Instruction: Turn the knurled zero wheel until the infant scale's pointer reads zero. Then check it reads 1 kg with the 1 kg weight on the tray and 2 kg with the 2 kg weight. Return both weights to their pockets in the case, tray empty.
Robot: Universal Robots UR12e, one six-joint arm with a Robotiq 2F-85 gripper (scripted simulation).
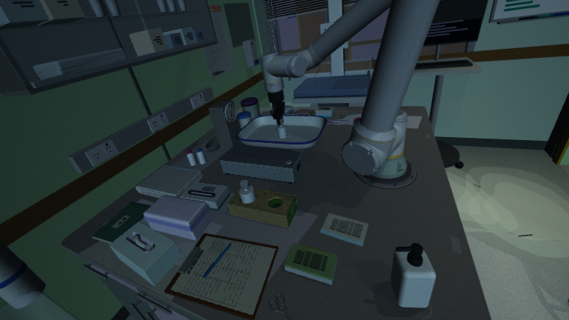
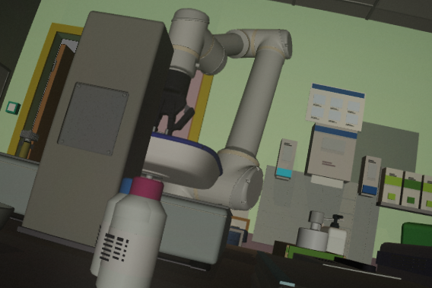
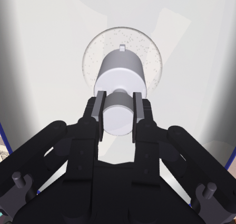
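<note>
My gripper (image 3: 117, 112) points straight down into the scale's tray (image 1: 281, 131). Its two finger pads clamp the knob of a small silver weight (image 3: 119, 72). The weight (image 1: 281, 131) stands upright in the middle of the white, blue-rimmed tray. The scale's grey base (image 1: 262, 163) sits under the tray, and its dial column (image 1: 223, 123) rises at the left. The wooden weight case (image 1: 263, 206) lies in front of the scale. A larger weight (image 1: 246, 193) sits in its left pocket. The right pocket (image 1: 275, 203) holds nothing. I do not see the zero wheel.
The arm's base (image 1: 384, 153) stands right of the scale. Boxes (image 1: 178, 216), a clipboard (image 1: 224, 272), two small packets and a pump bottle (image 1: 413, 277) cover the front of the table. Two small bottles (image 1: 196, 157) and jars stand left of the scale.
</note>
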